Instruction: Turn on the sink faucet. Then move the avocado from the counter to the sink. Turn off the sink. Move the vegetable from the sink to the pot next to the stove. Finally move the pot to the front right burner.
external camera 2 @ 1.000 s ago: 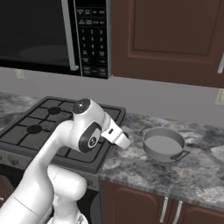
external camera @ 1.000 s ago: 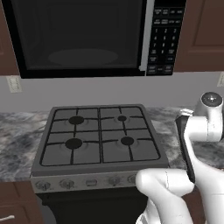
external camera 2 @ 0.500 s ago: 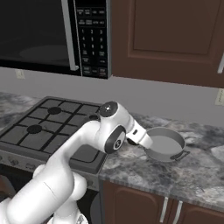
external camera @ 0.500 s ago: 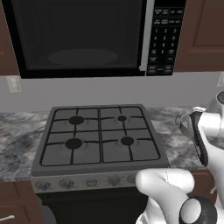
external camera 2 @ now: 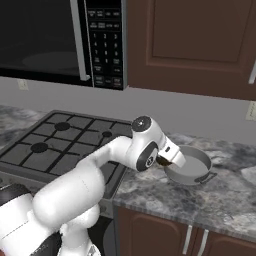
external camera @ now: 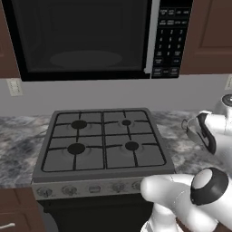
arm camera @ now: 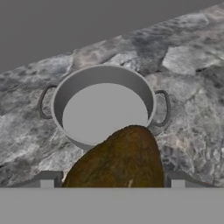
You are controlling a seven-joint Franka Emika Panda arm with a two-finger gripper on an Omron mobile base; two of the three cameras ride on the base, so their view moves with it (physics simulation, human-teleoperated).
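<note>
From the left: one stove (external camera: pixel 103 140) with four burners, then my gripper (arm camera: pixel 109 177), its jaws closed on the one avocado (arm camera: pixel 117 161). One empty pot (arm camera: pixel 103 107) stands on the bench (arm camera: pixel 192 118) straight ahead of the gripper and below it, just beyond the avocado.

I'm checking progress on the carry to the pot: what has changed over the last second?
The arm has swung right, away from the stove, carrying the gripper with the avocado held between its fingers to the pot on the counter; it now sits at the pot's near rim. Nothing was let go. The pot stayed in place, empty, and the stove did not move.
</note>
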